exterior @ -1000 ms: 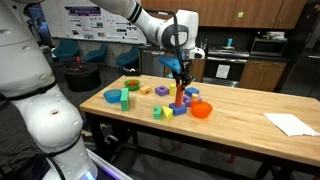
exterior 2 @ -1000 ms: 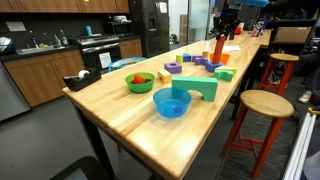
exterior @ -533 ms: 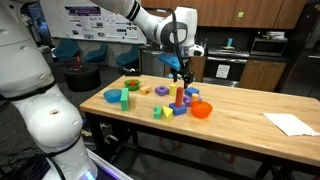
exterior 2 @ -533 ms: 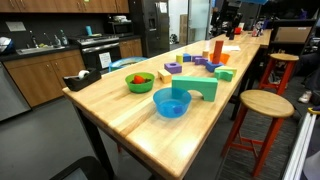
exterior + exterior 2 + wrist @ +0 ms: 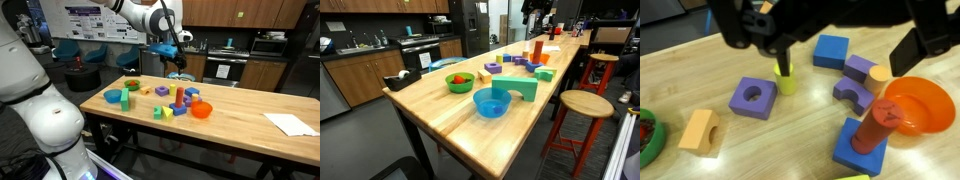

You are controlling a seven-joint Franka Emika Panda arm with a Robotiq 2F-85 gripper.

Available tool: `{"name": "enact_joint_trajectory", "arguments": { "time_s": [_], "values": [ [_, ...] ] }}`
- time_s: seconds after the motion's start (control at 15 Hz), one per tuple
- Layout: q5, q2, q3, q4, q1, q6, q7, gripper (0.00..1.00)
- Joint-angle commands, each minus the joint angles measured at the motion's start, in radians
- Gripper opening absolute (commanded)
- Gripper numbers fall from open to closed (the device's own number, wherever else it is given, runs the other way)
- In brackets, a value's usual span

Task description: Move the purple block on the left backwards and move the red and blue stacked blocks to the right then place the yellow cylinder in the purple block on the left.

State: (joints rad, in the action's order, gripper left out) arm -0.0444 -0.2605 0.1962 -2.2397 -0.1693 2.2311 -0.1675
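The fingers (image 5: 910,48) stood wide apart, holding nothing, across the frame's top; the red and blue stacked blocks (image 5: 870,135) stood lower right on the table (image 5: 790,145).

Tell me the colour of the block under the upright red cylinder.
Blue; the block shows best in the wrist view, beneath the red cylinder.

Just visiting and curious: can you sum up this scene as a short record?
gripper: open, holding nothing, up in the air
red and blue stacked blocks: upright, next to orange bowl
purple block: square, its hole empty
yellow cylinder: upright beside purple block, not in it
also there: blue bowl, green bowl
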Motion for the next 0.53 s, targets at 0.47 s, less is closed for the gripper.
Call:
{"name": "enact_joint_trajectory", "arguments": {
  "time_s": [0.47],
  "values": [
    [0.058, 0.102, -0.121, 0.033, 0.121, 0.092, -0.027, 1.00]
  ]
}}
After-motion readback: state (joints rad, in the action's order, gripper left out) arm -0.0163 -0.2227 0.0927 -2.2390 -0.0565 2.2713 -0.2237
